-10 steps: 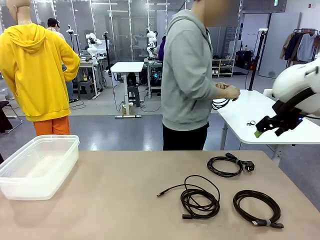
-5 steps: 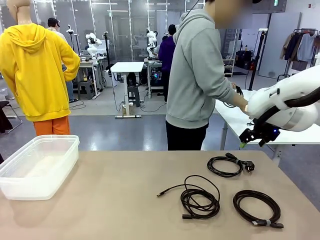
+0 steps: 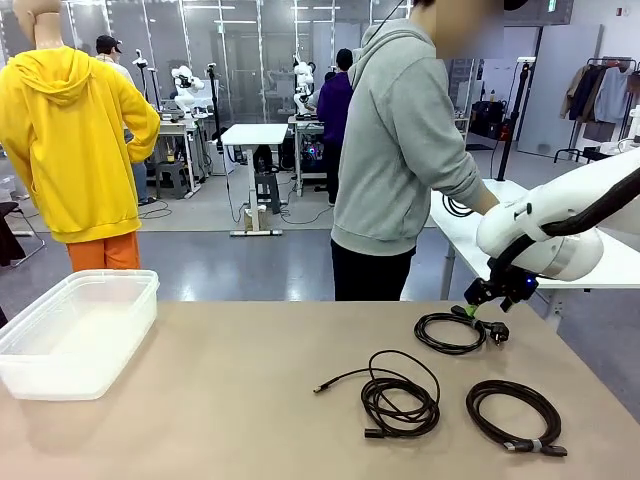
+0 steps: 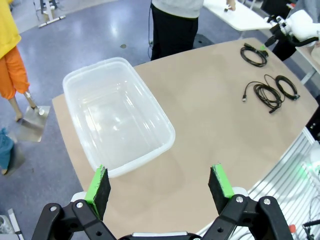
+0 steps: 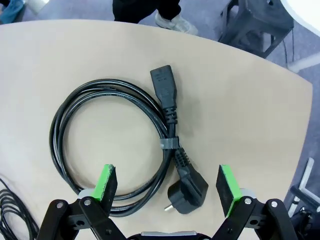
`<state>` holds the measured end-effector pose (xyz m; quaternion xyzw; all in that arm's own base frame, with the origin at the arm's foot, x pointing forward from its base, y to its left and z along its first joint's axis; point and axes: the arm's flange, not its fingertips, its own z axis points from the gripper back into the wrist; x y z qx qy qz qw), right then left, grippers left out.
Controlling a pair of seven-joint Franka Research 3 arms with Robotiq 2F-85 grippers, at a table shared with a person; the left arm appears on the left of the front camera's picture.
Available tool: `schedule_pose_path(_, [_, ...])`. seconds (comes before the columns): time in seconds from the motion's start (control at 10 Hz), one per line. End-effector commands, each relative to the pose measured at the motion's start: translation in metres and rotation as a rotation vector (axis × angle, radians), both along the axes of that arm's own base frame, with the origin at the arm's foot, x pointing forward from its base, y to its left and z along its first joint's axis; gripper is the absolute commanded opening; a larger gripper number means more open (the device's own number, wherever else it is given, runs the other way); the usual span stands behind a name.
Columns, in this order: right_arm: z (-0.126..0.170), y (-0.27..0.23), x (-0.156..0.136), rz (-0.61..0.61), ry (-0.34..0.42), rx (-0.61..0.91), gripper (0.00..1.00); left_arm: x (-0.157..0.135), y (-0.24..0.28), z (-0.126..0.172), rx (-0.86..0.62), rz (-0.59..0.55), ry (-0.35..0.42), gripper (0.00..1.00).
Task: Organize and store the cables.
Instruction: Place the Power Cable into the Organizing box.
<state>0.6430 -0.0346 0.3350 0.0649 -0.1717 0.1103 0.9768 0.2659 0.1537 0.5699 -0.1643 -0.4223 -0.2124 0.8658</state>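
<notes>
While the right end effector (image 5: pixel 166 185) hovers spread, plugged cable coil (image 5: pixel 170 95) lies directly beneath

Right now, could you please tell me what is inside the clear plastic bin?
Nothing: the bin shows a bare bottom from the left wrist. All three cables lie on the table. Nothing covers its inside.

The surface (image 3: pixel 200 400) is seen from the robot's side, facing the person (image 3: pixel 400 160) across it. From the left wrist it is overlooked from high up, the clear bin (image 4: pixel 115 110) nearest. The right wrist view is held close above the plugged cable coil (image 5: pixel 164 85), shared with both other views.
</notes>
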Motion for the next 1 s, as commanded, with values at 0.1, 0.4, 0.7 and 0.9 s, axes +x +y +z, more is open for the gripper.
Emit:
schedule_pose_path(0.1, [0.000, 0.000, 0.000, 0.000, 0.000, 0.000, 1.00, 0.000, -0.001, 0.000, 0.002, -0.012, -0.007, 1.00])
schedule_pose_path(0.4, [0.000, 0.000, 0.000, 0.000, 0.000, 0.000, 1.00, 0.000, -0.001, 0.000, 0.002, -0.012, -0.007, 1.00])
schedule_pose_path(0.7, [-0.021, 0.019, 0.021, 0.107, 0.023, 0.015, 1.00, 0.000, -0.001, 0.000, 0.002, -0.012, -0.007, 1.00])
schedule_pose_path(0.9, [-0.040, 0.020, 0.031, 0.094, 0.037, -0.032, 1.00, 0.000, -0.001, 0.000, 0.002, -0.012, -0.007, 1.00])
